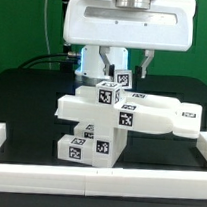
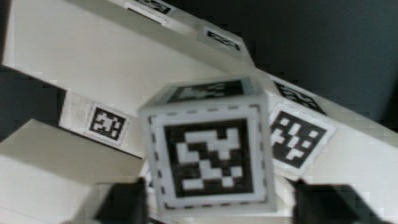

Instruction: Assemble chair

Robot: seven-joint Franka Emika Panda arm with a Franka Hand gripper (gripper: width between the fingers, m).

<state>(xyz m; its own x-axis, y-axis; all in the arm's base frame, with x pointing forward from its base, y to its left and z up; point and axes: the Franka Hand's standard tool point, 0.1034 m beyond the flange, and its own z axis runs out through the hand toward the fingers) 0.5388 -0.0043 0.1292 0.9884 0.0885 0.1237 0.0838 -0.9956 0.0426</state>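
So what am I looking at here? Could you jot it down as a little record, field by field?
Scene: black table with white border rails
Machine: one robot arm, its gripper coming down from above
Being built: chair, white blocky parts with black-and-white tags, stacked mid-table
At the gripper: a small tagged chair nut between the fingers
Grip: the fingers are not pressing on it
Stage: partly assembled

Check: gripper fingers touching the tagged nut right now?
No. In the wrist view the nut sits between the fingers, but they are open and not holding it.
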